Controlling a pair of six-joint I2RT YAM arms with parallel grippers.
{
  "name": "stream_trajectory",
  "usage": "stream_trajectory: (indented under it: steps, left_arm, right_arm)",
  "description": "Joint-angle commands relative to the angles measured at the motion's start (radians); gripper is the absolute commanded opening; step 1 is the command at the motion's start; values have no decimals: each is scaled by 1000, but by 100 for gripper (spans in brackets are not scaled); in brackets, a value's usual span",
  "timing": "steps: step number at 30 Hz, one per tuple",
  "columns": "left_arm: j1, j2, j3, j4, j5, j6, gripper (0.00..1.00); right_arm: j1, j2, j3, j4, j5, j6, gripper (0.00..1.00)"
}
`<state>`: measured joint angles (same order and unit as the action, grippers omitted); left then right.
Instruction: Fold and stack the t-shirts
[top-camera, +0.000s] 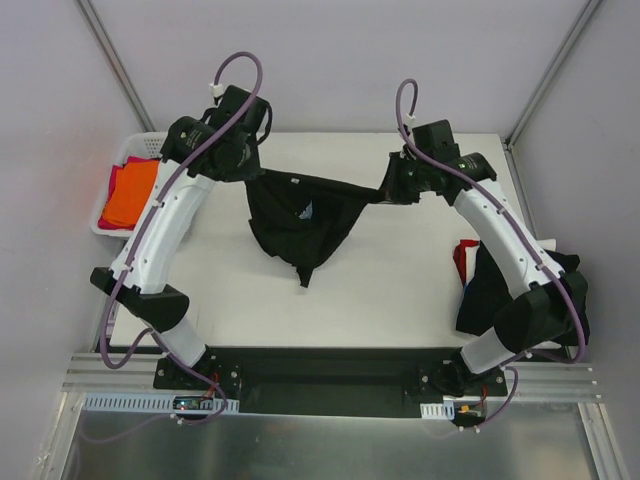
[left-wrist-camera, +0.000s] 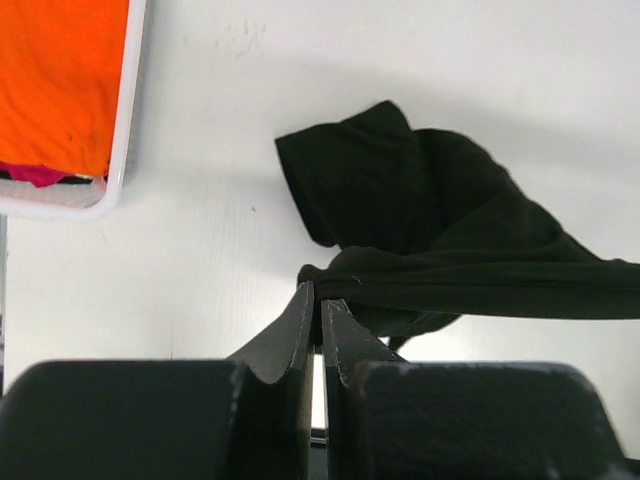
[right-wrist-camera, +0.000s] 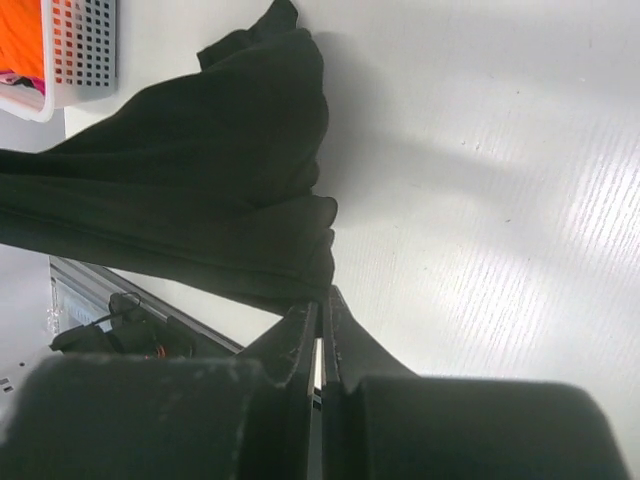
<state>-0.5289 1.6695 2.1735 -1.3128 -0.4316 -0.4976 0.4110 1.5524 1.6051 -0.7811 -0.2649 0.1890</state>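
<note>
A black t-shirt (top-camera: 300, 215) hangs stretched between my two grippers above the middle of the white table (top-camera: 380, 290). Its top edge is taut and its body droops to a point that reaches the table. A small blue patch shows on it. My left gripper (top-camera: 252, 170) is shut on the shirt's left end, which the left wrist view (left-wrist-camera: 450, 260) also shows. My right gripper (top-camera: 392, 188) is shut on the right end, seen in the right wrist view (right-wrist-camera: 200, 170). More t-shirts, black and red (top-camera: 480, 275), lie heaped at the table's right edge.
A white lattice basket (top-camera: 128, 150) at the back left holds orange and pink cloth (top-camera: 132, 192); it also shows in the left wrist view (left-wrist-camera: 118, 150) and the right wrist view (right-wrist-camera: 80, 50). The right arm passes over the heap at the right edge.
</note>
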Motion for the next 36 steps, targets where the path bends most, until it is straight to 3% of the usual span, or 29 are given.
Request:
stream_trajectory:
  steps: [1, 12, 20, 28, 36]
  left_arm:
    - [7, -22, 91, -82, -122, 47, 0]
    - [7, -79, 212, -36, -153, -1, 0]
    - [7, -209, 120, 29, -112, 10, 0]
    - [7, -243, 187, 33, -118, 63, 0]
    - [9, -415, 135, 122, -87, 106, 4]
  right_arm:
    - [-43, -64, 36, -24, 101, -40, 1]
    - [-78, -158, 121, -101, 148, -72, 1]
    - [-101, -290, 70, -124, 219, -80, 1]
    - [-124, -359, 72, -142, 236, -76, 1]
    - [-126, -451, 75, -153, 295, -76, 1]
